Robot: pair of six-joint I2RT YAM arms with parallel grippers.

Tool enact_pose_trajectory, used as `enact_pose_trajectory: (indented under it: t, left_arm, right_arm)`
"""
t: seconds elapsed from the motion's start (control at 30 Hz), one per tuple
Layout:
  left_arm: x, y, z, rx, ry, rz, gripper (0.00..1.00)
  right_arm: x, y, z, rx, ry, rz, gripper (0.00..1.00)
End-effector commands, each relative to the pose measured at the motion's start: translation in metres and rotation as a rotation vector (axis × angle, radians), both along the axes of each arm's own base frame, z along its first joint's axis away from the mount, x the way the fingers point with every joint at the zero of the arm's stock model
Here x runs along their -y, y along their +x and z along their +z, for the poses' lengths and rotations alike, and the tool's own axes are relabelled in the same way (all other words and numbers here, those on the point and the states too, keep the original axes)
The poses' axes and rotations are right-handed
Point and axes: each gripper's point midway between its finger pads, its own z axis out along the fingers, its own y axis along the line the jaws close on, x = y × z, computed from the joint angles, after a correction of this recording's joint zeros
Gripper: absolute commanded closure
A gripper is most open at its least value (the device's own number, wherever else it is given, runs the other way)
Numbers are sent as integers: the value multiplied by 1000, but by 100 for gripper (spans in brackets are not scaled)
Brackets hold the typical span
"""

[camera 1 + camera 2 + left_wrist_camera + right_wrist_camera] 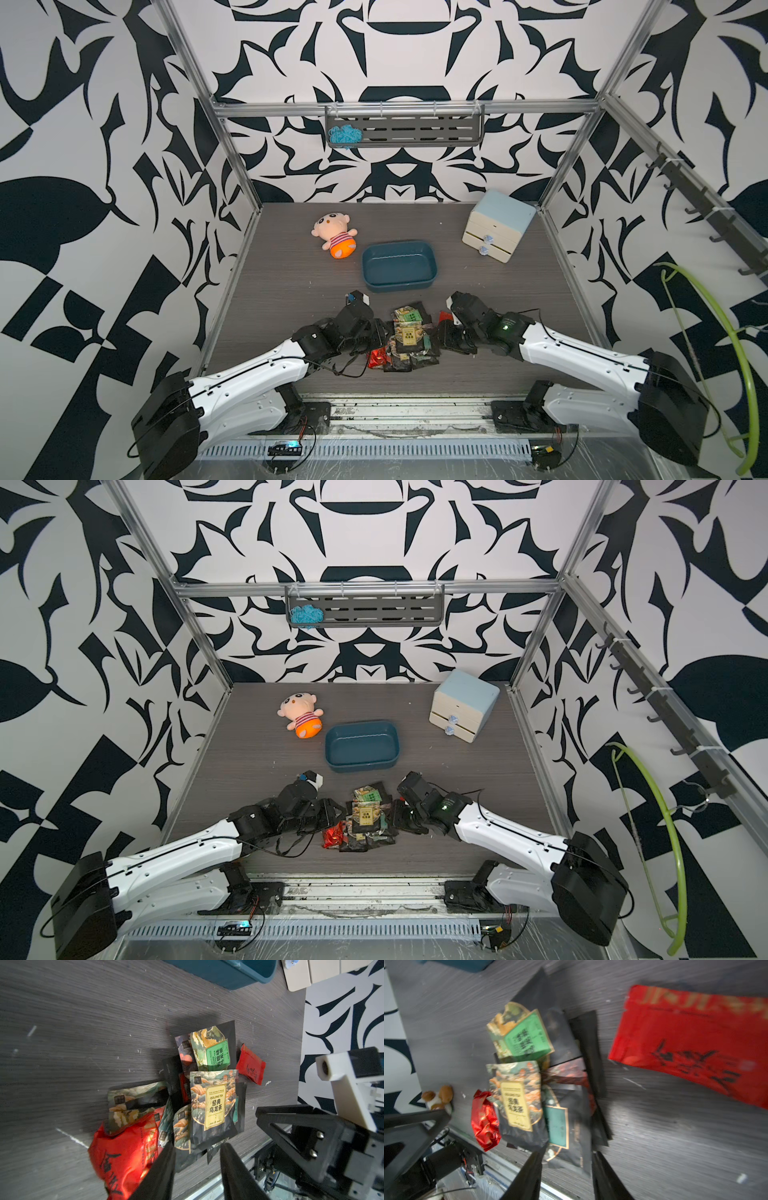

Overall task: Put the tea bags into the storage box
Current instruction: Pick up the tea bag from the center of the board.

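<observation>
Storage box point(400, 286) sits mid-bench point(282, 282), open side up. Tea bags point(409, 338) lie heaped on the bench on the robot's side of the box, near it but not touching; both top views show the heap point(368, 816) outside the box point(360, 766). One flat red sachet point(691, 1043) lies just off the heap towards the right arm; a crumpled red one point(376, 357) sits at the heap's edge farthest from the box. Left gripper point(197, 1146) is low at the heap's left flank, jaws partway apart, with black sachet edges between the tips; no firm pinch visible. Right gripper point(566, 1154) is at the opposite flank, jaws likewise partway apart, straddling a black sachet with a teal label; that view is blurred. Plush doll point(334, 237) lies beyond the box's left corner, mini cabinet point(498, 224) beyond its right.
</observation>
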Motion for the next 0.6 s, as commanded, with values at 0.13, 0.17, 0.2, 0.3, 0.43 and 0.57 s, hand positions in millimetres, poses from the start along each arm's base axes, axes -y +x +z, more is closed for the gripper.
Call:
enact_pose_trajectory:
  t: [0.13, 0.17, 0.2, 0.3, 0.43, 0.57]
  left_arm:
    - [21, -7, -6, -7, -3, -53, 63]
    - [23, -7, -9, -12, 4, -53, 63]
    - [25, -8, -11, -17, 7, -57, 64]
    - [30, -8, -15, -26, 17, -64, 65]
    - [36, -8, -16, -26, 14, -77, 65]
    - [39, -6, -23, -35, 33, -79, 67]
  right_arm:
    - [-26, 9, 11, 34, 69, 9, 63]
    - [-27, 10, 9, 32, 64, 10, 63]
    - [-28, 11, 8, 33, 66, 11, 63]
    - [-33, 13, 7, 36, 73, 15, 63]
    - [-36, 14, 4, 29, 74, 17, 65]
    - [-38, 16, 3, 38, 80, 13, 67]
